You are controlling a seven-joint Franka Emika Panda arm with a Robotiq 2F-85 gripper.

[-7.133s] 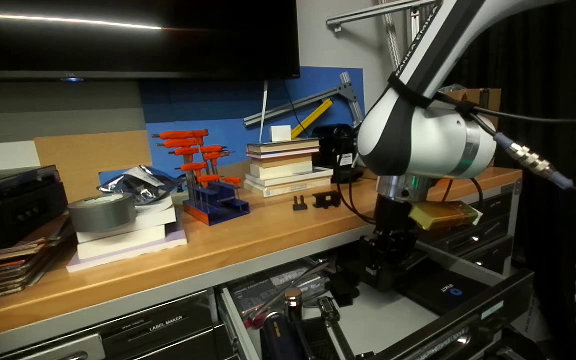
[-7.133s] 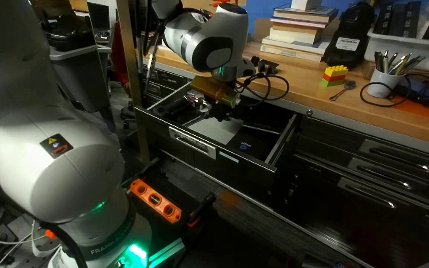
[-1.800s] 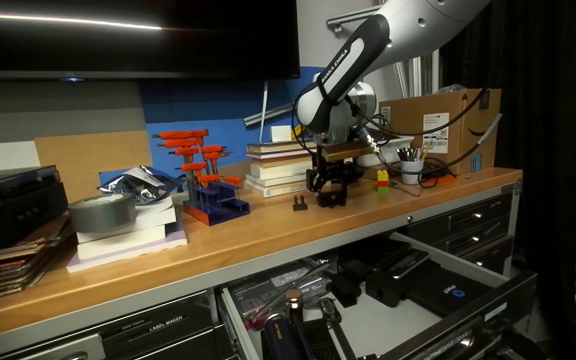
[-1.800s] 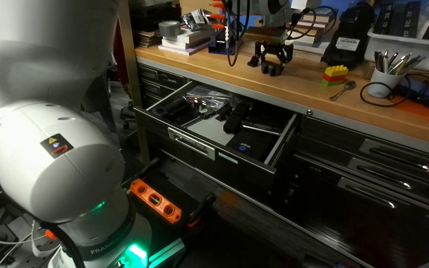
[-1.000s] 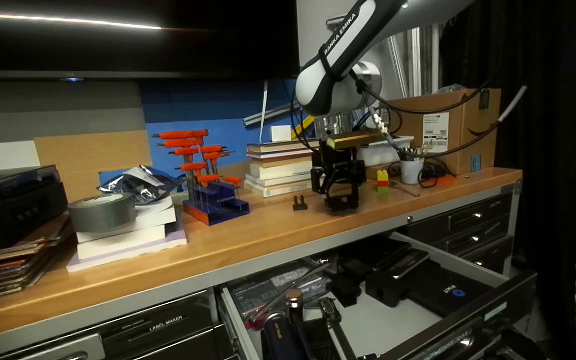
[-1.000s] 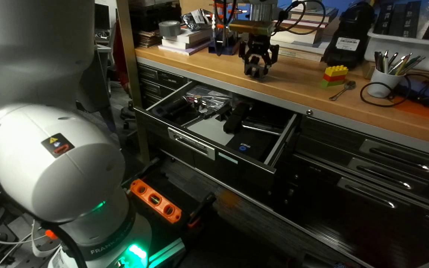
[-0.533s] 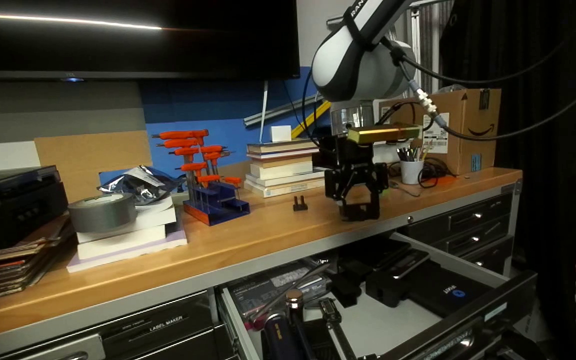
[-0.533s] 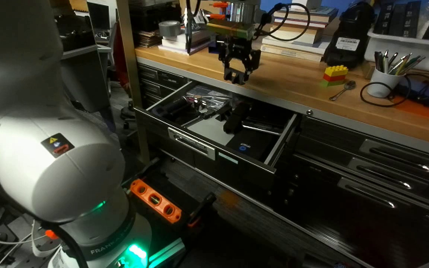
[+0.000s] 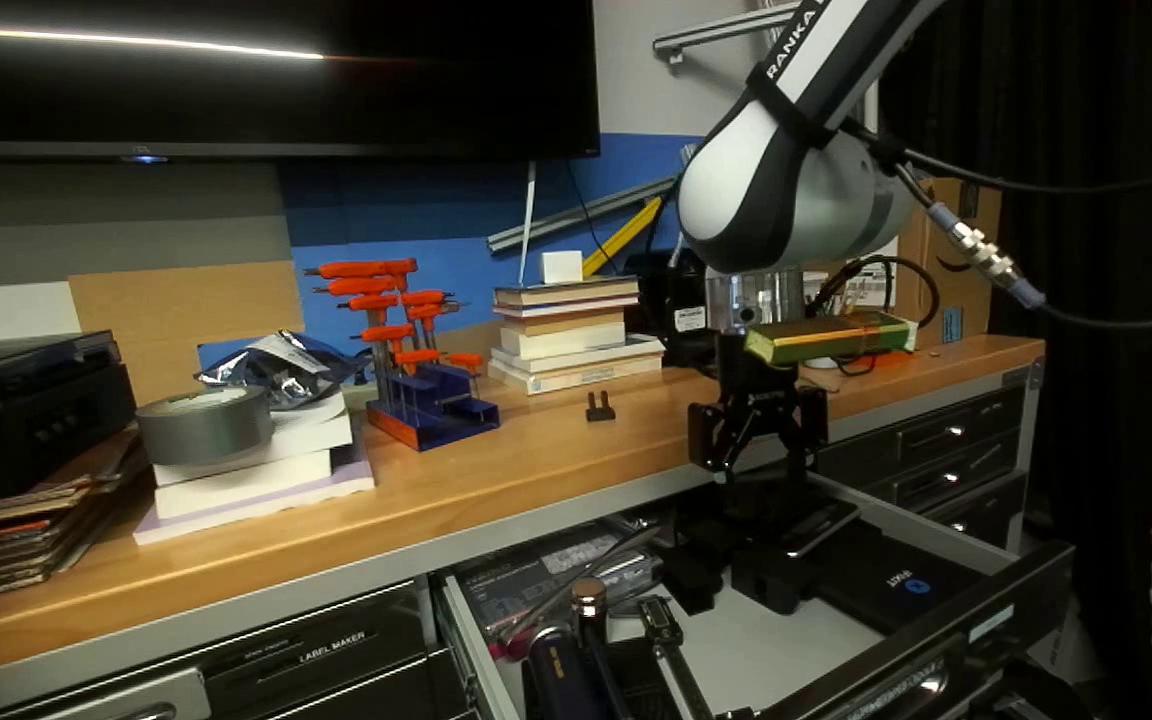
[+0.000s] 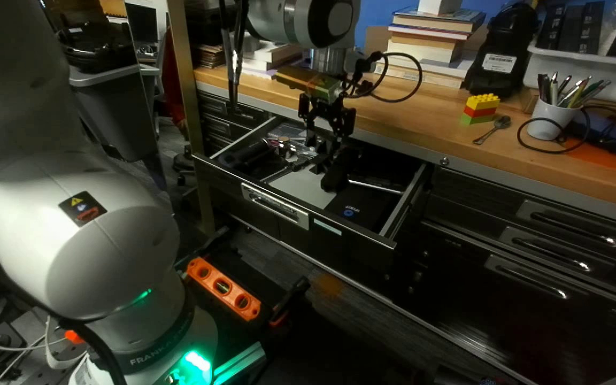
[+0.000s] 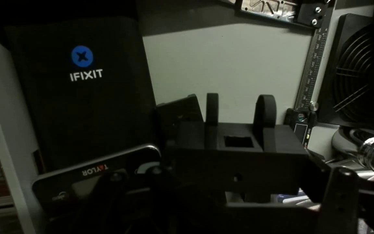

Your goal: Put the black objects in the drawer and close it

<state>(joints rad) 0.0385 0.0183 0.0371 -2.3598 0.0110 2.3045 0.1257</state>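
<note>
Black two-tabbed block (image 11: 239, 167) in the claw (image 10: 324, 140), over the pulled-out drawer (image 9: 776, 650).
The jaws stand well apart, gripping the block between them; in the wrist view, a black case (image 11: 86, 107) in the drawer reads IFIXIT in white under a blue disc, a dark device with a small display (image 11: 93, 178) reads TAYLOR upside down, and the figures on a digital caliper (image 11: 312, 68) are too small to tell; in an exterior view, a black two-pronged piece (image 9: 600, 410) stands on the wooden bench (image 9: 536, 430), another black block (image 9: 771, 582) lies in the drawer, a closed compartment front (image 9: 356, 660) says LABEL MAKER, and the television (image 9: 266, 90) bears a logo too dim to read; FRANKA shows on the arm's base (image 10: 153, 355).
</note>
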